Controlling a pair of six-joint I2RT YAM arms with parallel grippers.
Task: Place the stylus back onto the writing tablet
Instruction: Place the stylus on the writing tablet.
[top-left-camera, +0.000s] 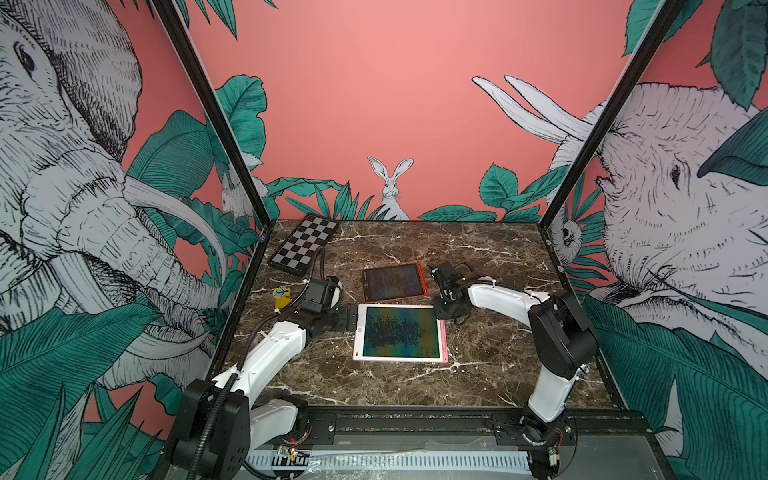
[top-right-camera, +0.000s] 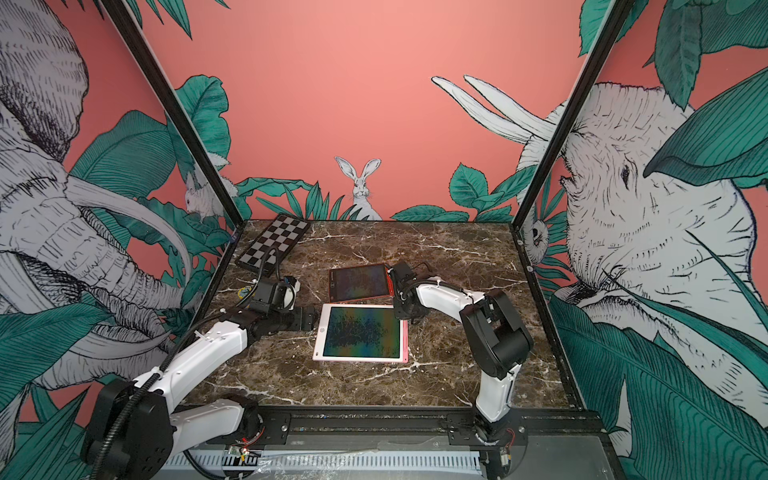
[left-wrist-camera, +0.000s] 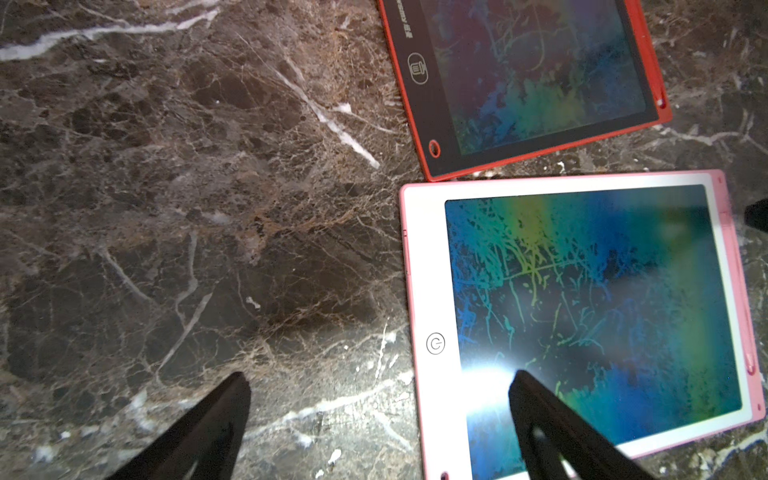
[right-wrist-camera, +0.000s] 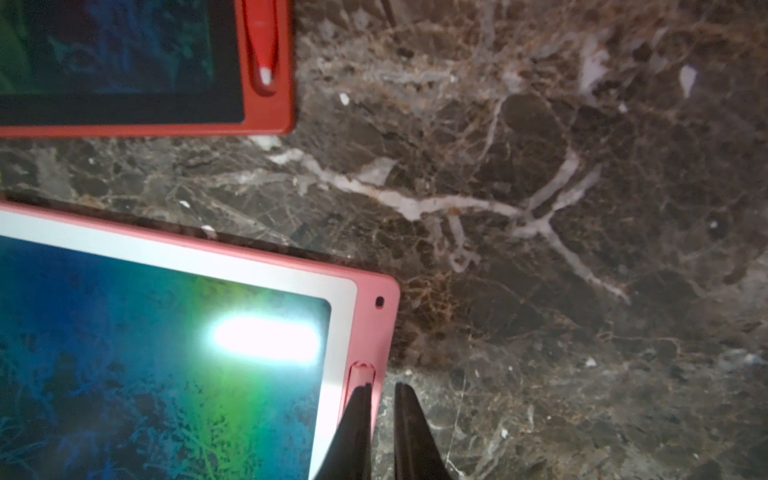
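Along the edge of the pink tablet (right-wrist-camera: 249, 266) opposite its round button, the pink stylus (right-wrist-camera: 362, 371) lies in its groove. Only the right wrist view shows this closely: one rounded end sits just short of the tablet's holed corner, with the right gripper (right-wrist-camera: 383, 386) directly over it. Its two fingers are nearly together, one over the groove and the other past the rim. The marble table (right-wrist-camera: 540, 291) shows through the slim gap, and nothing is pinched there. The left wrist view gives what that view cuts off: the pink stylus (left-wrist-camera: 742, 291) is a long bar running the length of that edge, parallel to it. It also shows the left gripper (left-wrist-camera: 380, 378) spread wide and empty, one finger over the pink tablet (left-wrist-camera: 428, 270) screen and the other off its button side. In both top views the stylus merges into the pink rim and cannot be picked out. There the right gripper (top-left-camera: 440, 313) is largely masked by its own wrist at the tablet's far corner. Which end of the stylus is the writing tip I cannot tell. Beyond the pink tablet lies the red tablet (right-wrist-camera: 266, 124), its red stylus (right-wrist-camera: 262, 41) slotted, white tip pointing back toward the pink tablet.
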